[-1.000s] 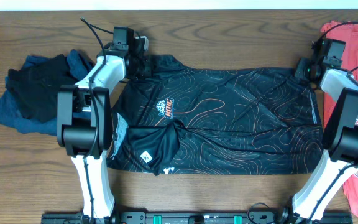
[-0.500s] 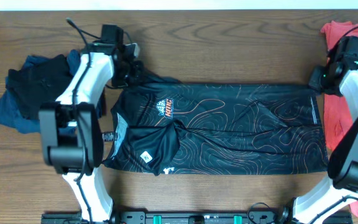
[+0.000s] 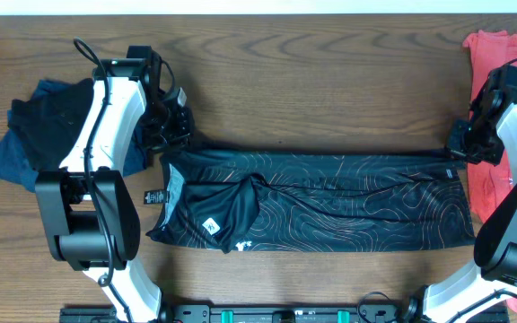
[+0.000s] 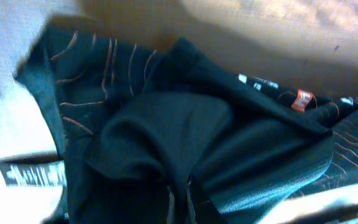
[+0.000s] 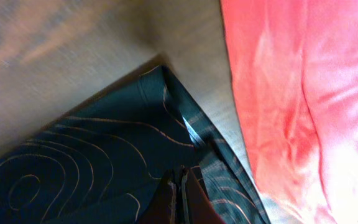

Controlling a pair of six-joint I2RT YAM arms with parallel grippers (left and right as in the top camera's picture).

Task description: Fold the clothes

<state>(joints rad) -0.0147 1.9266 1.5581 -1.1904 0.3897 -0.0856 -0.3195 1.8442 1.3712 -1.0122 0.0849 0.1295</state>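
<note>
The black jersey with orange contour lines (image 3: 330,197) lies across the table's middle, its far edge lifted and drawn toward the front. My left gripper (image 3: 170,133) is shut on the jersey's far left corner; black cloth (image 4: 166,137) fills the left wrist view. My right gripper (image 3: 460,148) is shut on the far right corner, and the closed fingers (image 5: 180,186) pinch the hem there.
A pile of dark blue and black clothes (image 3: 48,126) lies at the left. A red shirt (image 3: 501,117) lies along the right edge, also in the right wrist view (image 5: 297,93). Bare wooden table (image 3: 312,72) lies behind the jersey.
Both grippers have carried the jersey's far edge toward the front, folding it lengthwise. The chest logo is now covered, and the jersey looks narrower.
</note>
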